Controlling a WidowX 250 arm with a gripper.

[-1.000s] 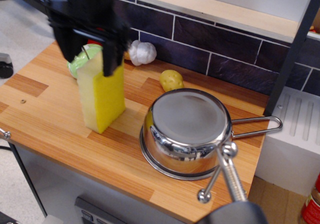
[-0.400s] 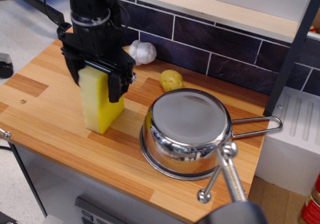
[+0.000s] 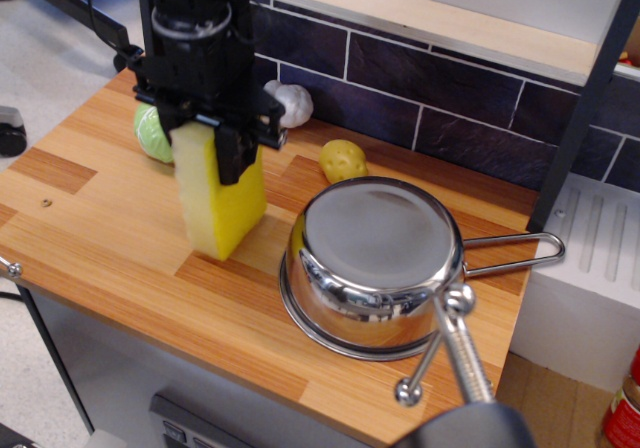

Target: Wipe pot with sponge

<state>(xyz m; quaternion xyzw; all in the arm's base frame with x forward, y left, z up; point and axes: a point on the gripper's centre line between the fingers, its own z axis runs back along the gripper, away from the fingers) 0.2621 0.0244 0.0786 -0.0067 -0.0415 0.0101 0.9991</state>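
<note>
Where potato (image 3: 343,159) nears pot (image 3: 372,265), garlic (image 3: 287,103) behind.

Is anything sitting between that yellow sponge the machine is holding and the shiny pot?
No. In this one camera view, only a narrow strip of bare wooden counter separates the sponge, held by the gripper, from the pot.

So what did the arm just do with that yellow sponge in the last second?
The gripper came down onto the top of the sponge, closed on it, and shifted it a little toward the pot; whether it has left the counter is unclear. The pot, potato, garlic and green object stayed put.
</note>
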